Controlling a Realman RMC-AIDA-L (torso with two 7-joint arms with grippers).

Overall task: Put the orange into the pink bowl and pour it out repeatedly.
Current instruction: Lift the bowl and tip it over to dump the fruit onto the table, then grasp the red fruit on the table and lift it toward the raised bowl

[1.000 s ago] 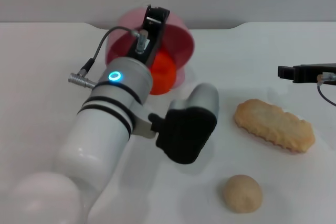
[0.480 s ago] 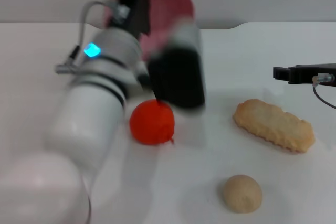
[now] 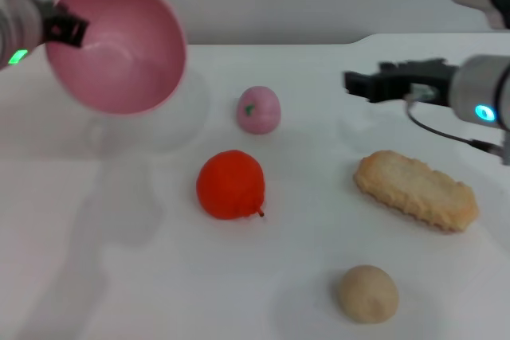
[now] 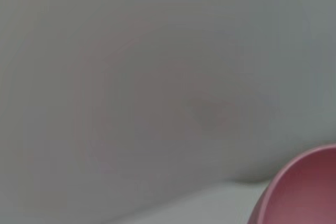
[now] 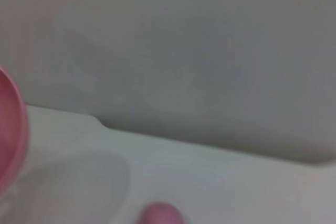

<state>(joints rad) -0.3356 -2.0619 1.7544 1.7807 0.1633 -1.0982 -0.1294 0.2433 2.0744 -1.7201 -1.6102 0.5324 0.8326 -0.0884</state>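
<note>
The orange [image 3: 230, 184] lies on the white table [image 3: 119, 276], in the middle, outside the bowl. The pink bowl [image 3: 116, 45] hangs in the air at the far left, tipped on its side with its empty inside facing me. My left gripper [image 3: 65, 26] is shut on the bowl's rim at the left edge of the head view. Part of the bowl [image 4: 304, 192] shows in the left wrist view, and its edge [image 5: 10, 135] in the right wrist view. My right gripper [image 3: 362, 84] hovers above the table, to the right of and beyond the orange.
A small pale pink fruit [image 3: 259, 109] with a green spot sits just behind the orange and also shows as the pink fruit [image 5: 163, 214] in the right wrist view. A long biscuit [image 3: 416, 189] lies at the right. A beige ball [image 3: 366, 293] rests near the front.
The orange dropped out of the tipped bowl onto the table. My left arm then swung the bowl away to the left. My right gripper has moved leftward.
</note>
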